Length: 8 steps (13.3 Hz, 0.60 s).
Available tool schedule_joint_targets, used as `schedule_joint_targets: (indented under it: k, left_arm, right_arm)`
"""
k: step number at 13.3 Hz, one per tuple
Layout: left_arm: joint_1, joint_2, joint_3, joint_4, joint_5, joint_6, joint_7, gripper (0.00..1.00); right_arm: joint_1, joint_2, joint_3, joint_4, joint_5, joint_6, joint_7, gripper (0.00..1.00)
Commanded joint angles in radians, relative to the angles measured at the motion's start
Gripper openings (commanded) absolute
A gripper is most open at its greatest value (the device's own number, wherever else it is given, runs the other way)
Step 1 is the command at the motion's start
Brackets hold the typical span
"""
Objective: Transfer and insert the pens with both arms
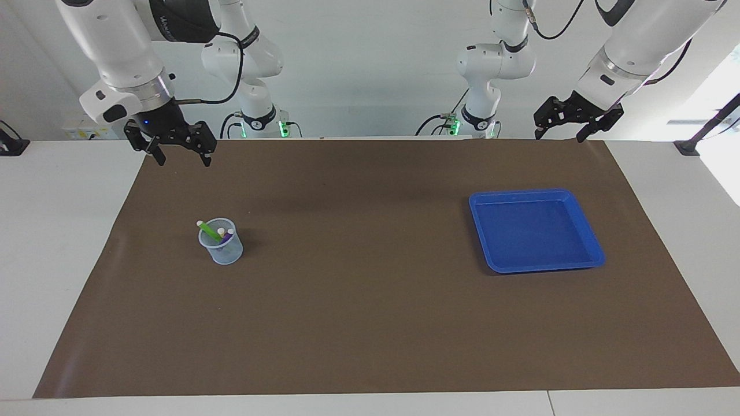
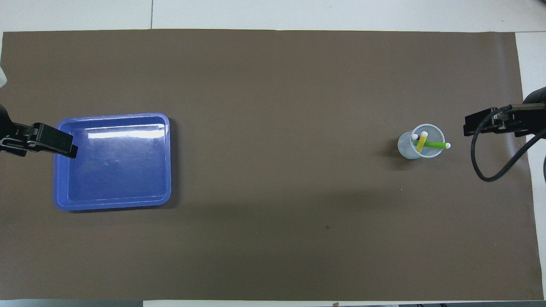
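The right gripper (image 1: 180, 156), jaws spread and empty, hangs high over the brown mat's (image 1: 370, 323) right side. The pens (image 1: 218, 232) stand in a clear cup (image 1: 221, 249) below it, with open mat around. The left gripper (image 1: 559, 136), also spread and empty, hangs near the empty blue tray (image 1: 595, 254). Lettering on the right arm is unreadable.

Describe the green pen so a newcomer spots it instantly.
On the brown mat, toward the right arm's end, stands a small clear cup holding three pens. The green pen leans most steeply, its white tip poking out over the rim; the yellow and purple ones stand more upright.
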Motion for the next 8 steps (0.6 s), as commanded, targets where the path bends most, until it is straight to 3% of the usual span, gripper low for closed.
schedule_joint_targets:
  k: [1,8]
  left_arm:
    - [0.015,-0.009,-0.010,0.001,-0.007,-0.007,0.010,1.00]
    - [0.018,-0.026,-0.005,-0.025,0.008,0.013,0.009,1.00]
  right_arm:
    - [0.015,-0.005,-0.010,0.011,0.012,-0.019,0.014,1.00]
    - [0.017,-0.005,-0.010,0.011,0.018,-0.039,0.014,1.00]
